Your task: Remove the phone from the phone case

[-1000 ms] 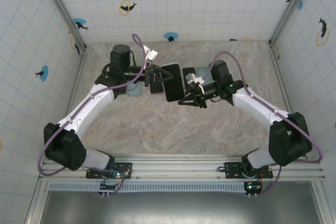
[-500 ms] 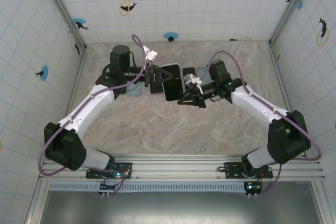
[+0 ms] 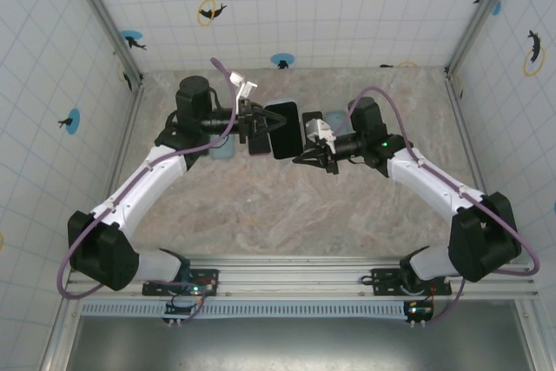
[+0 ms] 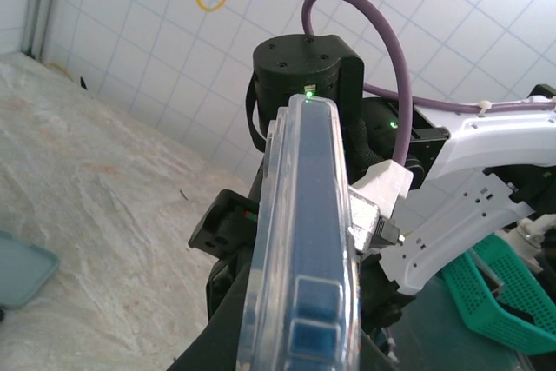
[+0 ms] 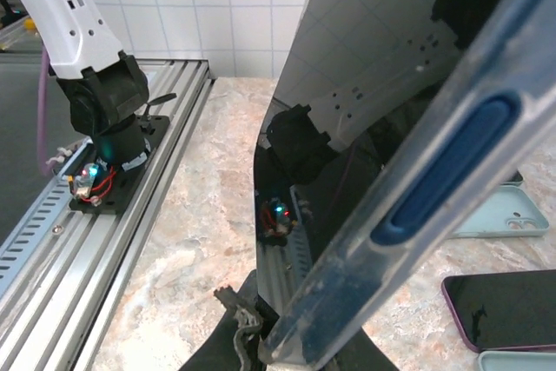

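Note:
A black-screened phone sits in a clear phone case and hangs in the air between both arms, over the far middle of the table. My left gripper is shut on its left edge. My right gripper is shut on its lower right corner. The left wrist view looks along the case's clear side, with blue buttons showing through and my left gripper clamped at the bottom. In the right wrist view the glossy screen and the case rim with a blue button rise from my right gripper.
A light blue case lies on the marble table under the left arm. Another light blue case and a dark phone lie flat beside the right gripper. A green basket stands beyond the table. The metal base rail runs along the near edge.
Both grippers have carried the phone slightly toward the back wall and tilted it. The left arm has swung outward a little. The left grip is unchanged; the right gripper has closed a little.

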`<state>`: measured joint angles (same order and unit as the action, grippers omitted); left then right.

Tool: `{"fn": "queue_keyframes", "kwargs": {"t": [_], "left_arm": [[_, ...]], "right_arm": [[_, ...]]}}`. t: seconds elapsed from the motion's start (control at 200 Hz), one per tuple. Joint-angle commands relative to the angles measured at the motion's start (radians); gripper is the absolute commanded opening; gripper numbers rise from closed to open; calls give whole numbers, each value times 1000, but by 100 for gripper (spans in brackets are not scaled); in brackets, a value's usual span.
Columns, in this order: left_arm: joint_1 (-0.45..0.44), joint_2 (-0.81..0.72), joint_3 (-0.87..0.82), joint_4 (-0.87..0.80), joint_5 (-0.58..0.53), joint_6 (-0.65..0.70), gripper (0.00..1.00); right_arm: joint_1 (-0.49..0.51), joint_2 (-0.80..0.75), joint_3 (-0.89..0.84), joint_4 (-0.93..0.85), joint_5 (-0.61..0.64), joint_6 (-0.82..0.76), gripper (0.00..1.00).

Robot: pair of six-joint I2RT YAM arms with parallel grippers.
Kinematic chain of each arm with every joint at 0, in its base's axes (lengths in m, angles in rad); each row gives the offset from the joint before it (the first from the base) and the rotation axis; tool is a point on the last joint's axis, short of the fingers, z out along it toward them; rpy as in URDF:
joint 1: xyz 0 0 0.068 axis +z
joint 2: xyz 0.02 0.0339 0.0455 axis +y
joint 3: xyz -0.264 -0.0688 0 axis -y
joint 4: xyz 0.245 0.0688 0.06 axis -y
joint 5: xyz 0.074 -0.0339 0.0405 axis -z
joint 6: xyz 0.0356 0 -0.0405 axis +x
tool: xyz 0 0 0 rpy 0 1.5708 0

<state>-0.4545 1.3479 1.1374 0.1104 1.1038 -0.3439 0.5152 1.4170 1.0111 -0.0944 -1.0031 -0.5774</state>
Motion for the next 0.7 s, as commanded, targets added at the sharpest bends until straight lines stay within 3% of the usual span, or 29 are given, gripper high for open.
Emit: {"fn": "queue_keyframes", "kwargs": {"t": [0.0,0.185,0.696], "left_arm": [[-106,-10,-16,-179,159,-113,0],[-106,-7,-6,-181,140,-110,0],[-106,0,-10,-132,135,-128,0]], "right_arm": [[2,30,131,220,244,-120,0],[10,-2,86,316,321,-152,0],[1,-64,1,478,349,-81,0]]}}
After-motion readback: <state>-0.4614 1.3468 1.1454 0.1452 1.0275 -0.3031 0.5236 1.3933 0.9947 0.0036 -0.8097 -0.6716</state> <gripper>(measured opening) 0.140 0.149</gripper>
